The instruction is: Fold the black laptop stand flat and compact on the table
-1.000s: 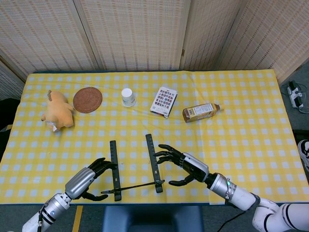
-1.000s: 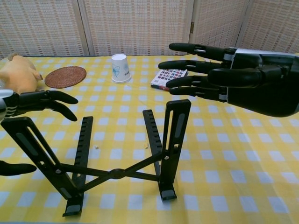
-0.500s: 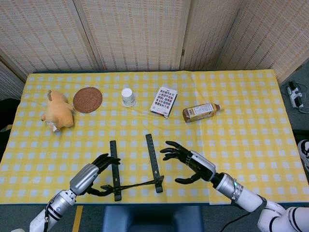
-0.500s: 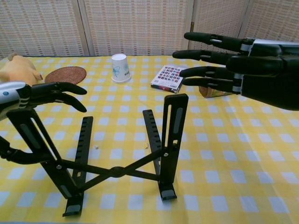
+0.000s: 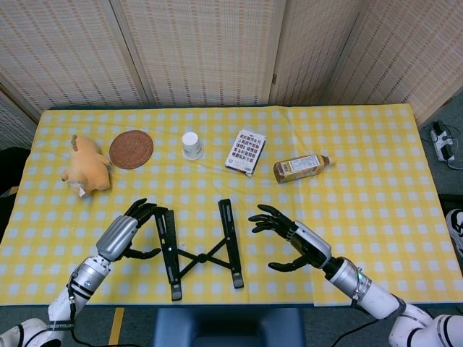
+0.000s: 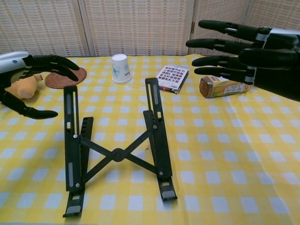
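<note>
Over on the far left of the tabletop point(image 5: 376, 181) there's a plush toy point(image 5: 87, 166), then a round woven coaster point(image 5: 131, 149) next to it.

My left hand point(image 5: 130, 228) is hovering just left of the laptop stand point(image 5: 199, 249), fingers point(image 6: 58, 63) spread and curved but not grasping anything. From the chest view it sits up near the top of the stand's left arm, and I can't really tell if a fingertip is brushing it or not.

The stand itself is near the front edge of the tabletop, roughly centre, between both hands. It's not flat: the two upper bars are tilted up off the base rails, with the crossed braces forming an X between the two sides.

Behind it, further back on the checkered cloth: an upside-down paper cup point(image 5: 192, 145), then a small box with a colourful grid print point(image 5: 245, 152), then a bottle point(image 5: 301, 167) lying on its side.

My right hand point(image 5: 296, 242) is on the right of the stand, clearly apart from it, fingers point(image 6: 218, 44) stretched out and released, holding nothing.
</note>
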